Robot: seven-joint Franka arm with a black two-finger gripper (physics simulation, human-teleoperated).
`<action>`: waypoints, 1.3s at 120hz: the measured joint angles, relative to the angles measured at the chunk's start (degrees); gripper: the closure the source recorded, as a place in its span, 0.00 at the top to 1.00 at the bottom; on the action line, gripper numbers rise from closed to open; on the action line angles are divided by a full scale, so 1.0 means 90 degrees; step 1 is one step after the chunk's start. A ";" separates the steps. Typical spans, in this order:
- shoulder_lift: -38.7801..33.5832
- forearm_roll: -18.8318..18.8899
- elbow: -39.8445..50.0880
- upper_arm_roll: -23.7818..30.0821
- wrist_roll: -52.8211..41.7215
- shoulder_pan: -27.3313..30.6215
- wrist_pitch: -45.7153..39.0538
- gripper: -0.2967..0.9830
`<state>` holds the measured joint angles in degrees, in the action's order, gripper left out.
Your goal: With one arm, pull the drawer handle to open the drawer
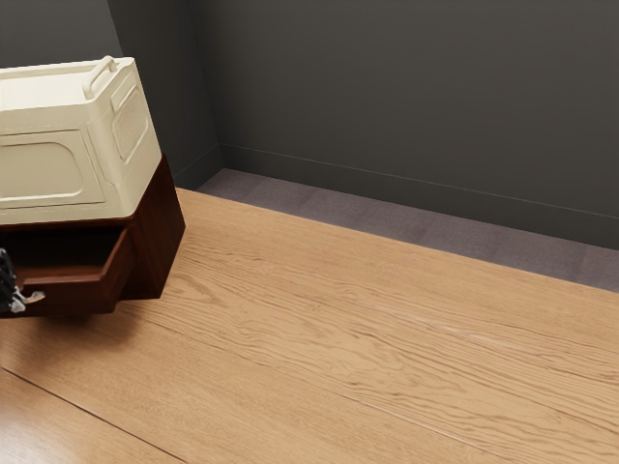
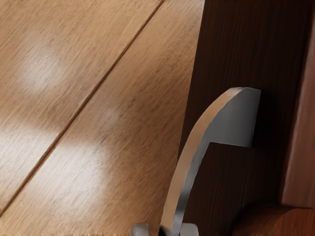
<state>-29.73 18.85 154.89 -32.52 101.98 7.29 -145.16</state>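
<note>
At the exterior view's left edge, my gripper is at the front of the dark red-brown drawer, partly cut off by the picture's edge. The drawer stands pulled out of its cabinet, its dark inside showing. Beside the gripper, one end of the metal handle sticks out. In the wrist view the curved handle runs down between the two fingertips of my gripper, which is shut on it. The drawer front lies alongside the handle.
A cream-coloured case with a raised handle rests on top of the cabinet. The wooden table extends toward the exterior view's right. Dark walls rise behind the table's far edge.
</note>
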 joint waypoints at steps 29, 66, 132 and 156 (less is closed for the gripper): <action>-0.0225 -0.0002 0.0200 0.0248 0.0008 0.0214 0.0017 0.15; -0.0526 0.0014 0.0460 0.0479 0.0019 0.0567 0.0020 0.15; -0.0981 -0.0004 0.0861 0.0714 0.0029 0.0957 0.0029 0.15; -0.0999 -0.0005 0.0874 0.0751 0.0032 0.0980 0.0028 0.16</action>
<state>-38.71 18.81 162.75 -25.76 102.27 16.12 -144.91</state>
